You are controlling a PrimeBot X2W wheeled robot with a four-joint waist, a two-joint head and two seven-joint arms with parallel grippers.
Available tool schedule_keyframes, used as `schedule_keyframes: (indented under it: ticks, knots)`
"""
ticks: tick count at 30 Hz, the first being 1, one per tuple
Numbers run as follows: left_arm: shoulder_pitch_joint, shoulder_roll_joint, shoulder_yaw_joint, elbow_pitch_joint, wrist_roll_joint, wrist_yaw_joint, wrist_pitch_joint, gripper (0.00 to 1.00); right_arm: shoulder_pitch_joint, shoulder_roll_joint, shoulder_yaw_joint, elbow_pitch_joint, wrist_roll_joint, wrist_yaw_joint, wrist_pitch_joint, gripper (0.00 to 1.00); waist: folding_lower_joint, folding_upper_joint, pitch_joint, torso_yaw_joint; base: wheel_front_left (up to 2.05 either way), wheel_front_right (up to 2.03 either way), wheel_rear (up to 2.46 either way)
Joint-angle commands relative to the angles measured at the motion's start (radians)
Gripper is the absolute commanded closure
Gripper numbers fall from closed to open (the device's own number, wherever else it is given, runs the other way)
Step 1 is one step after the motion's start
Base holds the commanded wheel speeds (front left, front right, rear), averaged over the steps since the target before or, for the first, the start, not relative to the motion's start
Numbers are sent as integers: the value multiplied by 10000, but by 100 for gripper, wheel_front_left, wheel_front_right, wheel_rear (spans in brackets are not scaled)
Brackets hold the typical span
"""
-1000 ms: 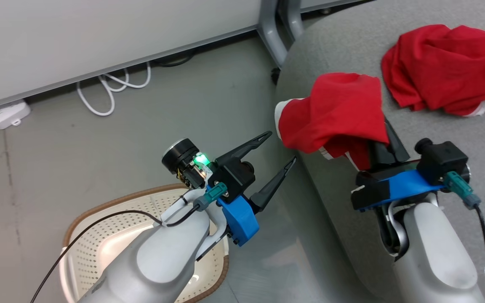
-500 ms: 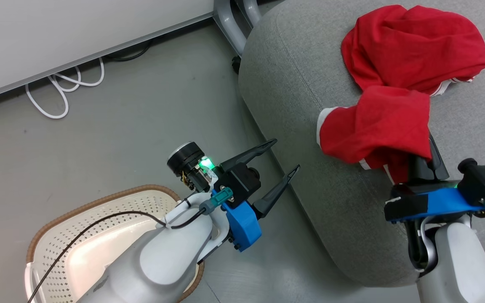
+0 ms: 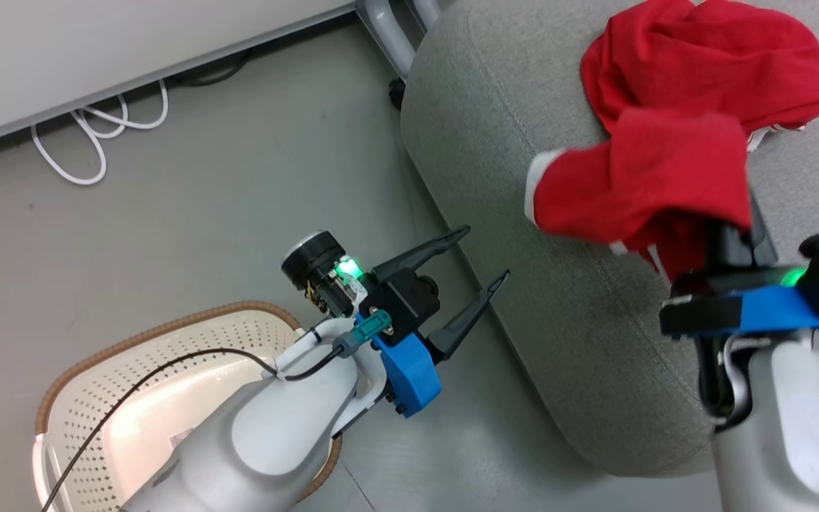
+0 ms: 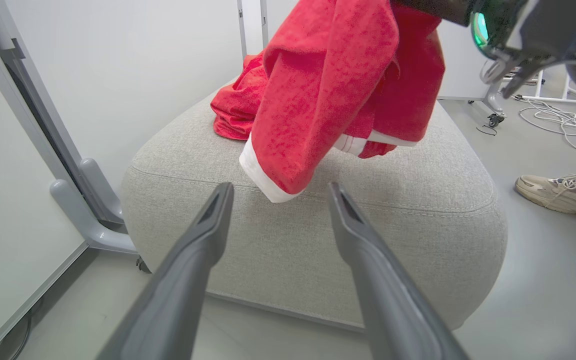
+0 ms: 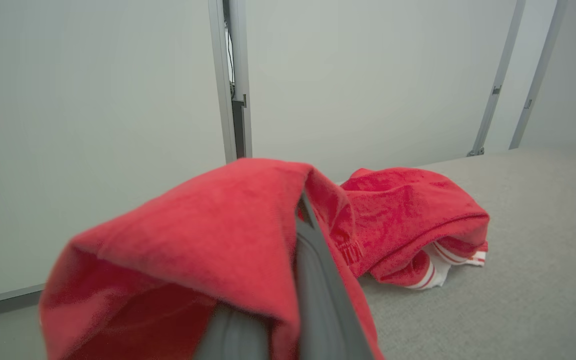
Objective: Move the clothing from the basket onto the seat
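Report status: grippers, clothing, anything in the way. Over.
Left gripper open, empty. Right gripper shut on held garment, hanging over the seat. Second garment lying on seat. Nothing blocking; person's shoe on floor nearby.

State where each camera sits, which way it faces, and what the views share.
Head view: on the head, looking down at the basket, the seat, the open left gripper and the right gripper holding a red garment.
Left wrist view: on the left wrist, facing the seat's side between its spread jaws.
Right wrist view: on the right wrist, facing wall panels over its cloth-draped jaws.
Shared: all show that garment and a second garment lying on the seat.
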Motion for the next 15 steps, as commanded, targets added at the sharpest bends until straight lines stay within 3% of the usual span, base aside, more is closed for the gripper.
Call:
schedule_keyframes:
  ticks: [1, 9, 15]
  knots:
    - [-179, 114, 87, -79, 98, -3, -33, 0, -498, -15, -100, -217, -105, -9, -3, 100, 0, 0, 234, 30, 0, 0, 0]
    - [-707, 314, 145, -228, 294, 0, -33, 0, -2823, -862, -1161, -963, -21, -9, -1, 100, 0, 0, 1468, 261, 0, 0, 0]
    - [-1351, 385, 127, -318, 487, 2, -30, 0, -4467, -2183, -2465, -809, 64, -9, -3, 100, 0, 0, 2560, 494, 0, 0, 0]
